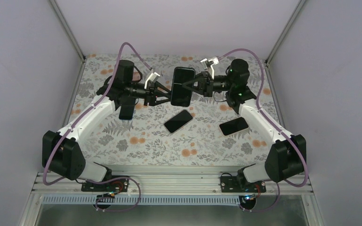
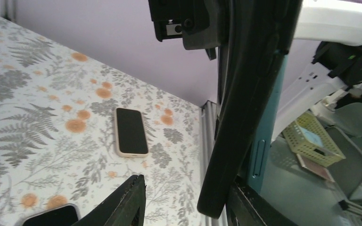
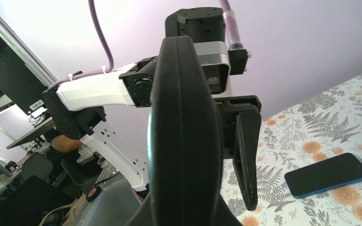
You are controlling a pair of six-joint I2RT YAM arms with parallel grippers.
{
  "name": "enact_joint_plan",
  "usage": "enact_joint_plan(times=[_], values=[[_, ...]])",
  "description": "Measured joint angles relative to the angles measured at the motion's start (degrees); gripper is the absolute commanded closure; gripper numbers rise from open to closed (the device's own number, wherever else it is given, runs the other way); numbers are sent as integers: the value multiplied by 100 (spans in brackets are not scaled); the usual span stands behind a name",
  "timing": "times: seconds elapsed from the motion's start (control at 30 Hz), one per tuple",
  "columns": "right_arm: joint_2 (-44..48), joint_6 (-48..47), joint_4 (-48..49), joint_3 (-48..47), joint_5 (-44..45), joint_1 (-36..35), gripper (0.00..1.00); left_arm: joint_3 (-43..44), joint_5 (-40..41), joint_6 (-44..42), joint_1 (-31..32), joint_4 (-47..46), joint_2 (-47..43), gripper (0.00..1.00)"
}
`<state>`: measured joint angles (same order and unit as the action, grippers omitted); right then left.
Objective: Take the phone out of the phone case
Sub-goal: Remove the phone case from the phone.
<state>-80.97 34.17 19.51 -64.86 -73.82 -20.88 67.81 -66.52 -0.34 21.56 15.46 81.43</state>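
Pinches with the right end effector (image 1: 190, 86) a black rubbery phone case (image 3: 179, 141), upright in mid-air well above the floral counter (image 1: 207, 141). Spreads the left end effector (image 1: 170, 92) alongside, with one finger (image 2: 127, 202) clear. Probably handles light: rigid at the teal-edged phone (image 2: 267, 132), pliable at the case lip; calls for peeling a corner.

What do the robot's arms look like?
The left arm and right arm have white links with chunky black joints. A purple cable loops along each. The left gripper and right gripper are black, with thin fingers.
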Motion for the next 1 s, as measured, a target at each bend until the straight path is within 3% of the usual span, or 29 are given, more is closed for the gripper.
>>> enact_joint_plan(times=[0.2,0.7,1.0], values=[[0,-7,155,70,13,-125,96,0,-420,262,-44,-76,59,61],[-33,20,350,227,144,-195,96,251,-603,538,72,-221,339,62],[-173,415,916,396,151,-195,96,470,-623,737,181,-328,570,68]])
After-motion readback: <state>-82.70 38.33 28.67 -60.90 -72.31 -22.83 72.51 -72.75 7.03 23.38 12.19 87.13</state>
